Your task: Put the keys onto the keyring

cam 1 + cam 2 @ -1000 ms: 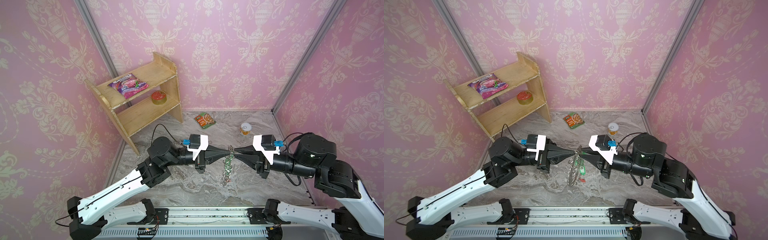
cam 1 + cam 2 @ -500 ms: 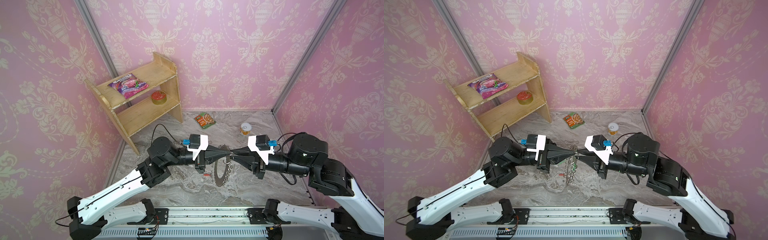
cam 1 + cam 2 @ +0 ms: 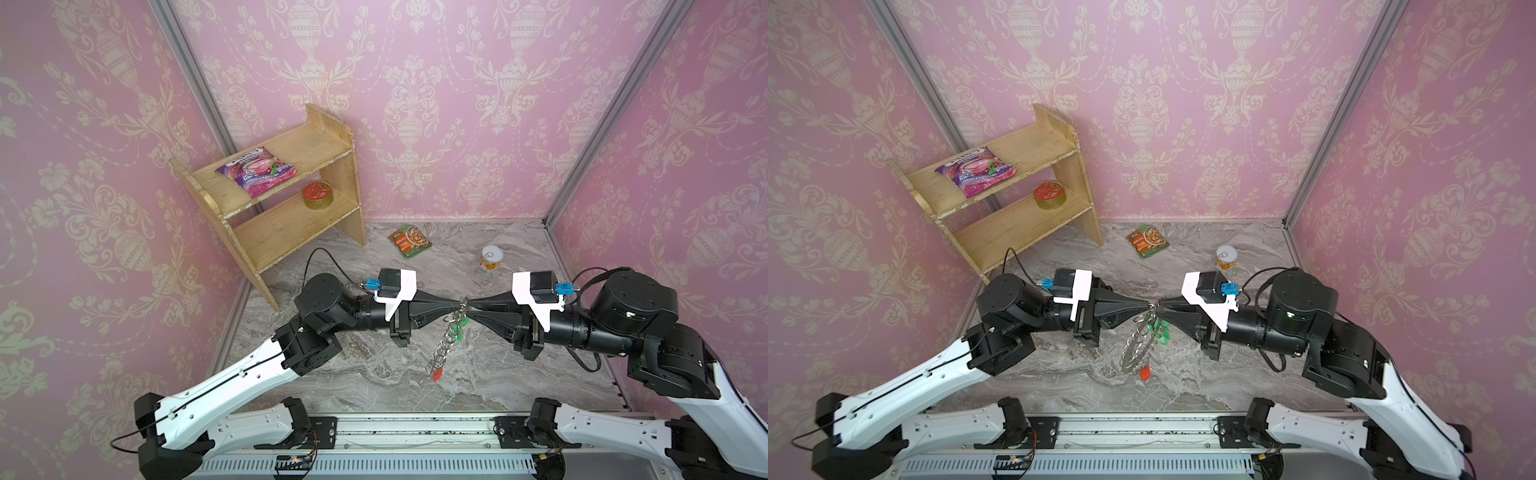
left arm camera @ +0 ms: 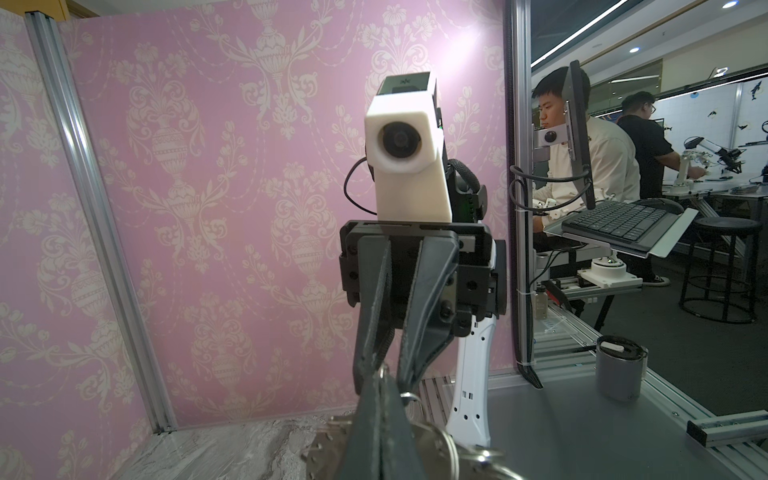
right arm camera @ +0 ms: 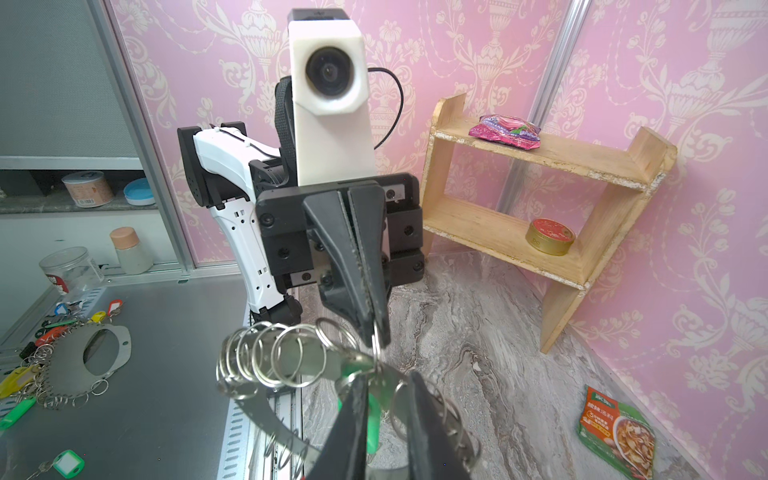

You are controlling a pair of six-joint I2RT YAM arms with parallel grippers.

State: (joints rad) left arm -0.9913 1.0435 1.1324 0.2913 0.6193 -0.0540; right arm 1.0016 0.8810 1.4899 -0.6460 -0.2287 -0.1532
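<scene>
Keyring (image 3: pixel 446 343); food packet (image 3: pixel 410 241), can (image 3: pixel 491 257) beyond

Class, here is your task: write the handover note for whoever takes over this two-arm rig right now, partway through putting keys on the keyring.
Left gripper: shut on the keyring at its top edge, holding it edge-on above the marble table.
Right gripper: fingers narrowly apart at the same spot, green key and wire loops between them; firm grip unclear.
Red key: by the ring's lower end; hanging or lying, cannot tell.
Done: ring raised; green key seems to be on a loop.
Left: confirm that, then thread further keys; spare keys show only on the grey bench outside the cell.
</scene>
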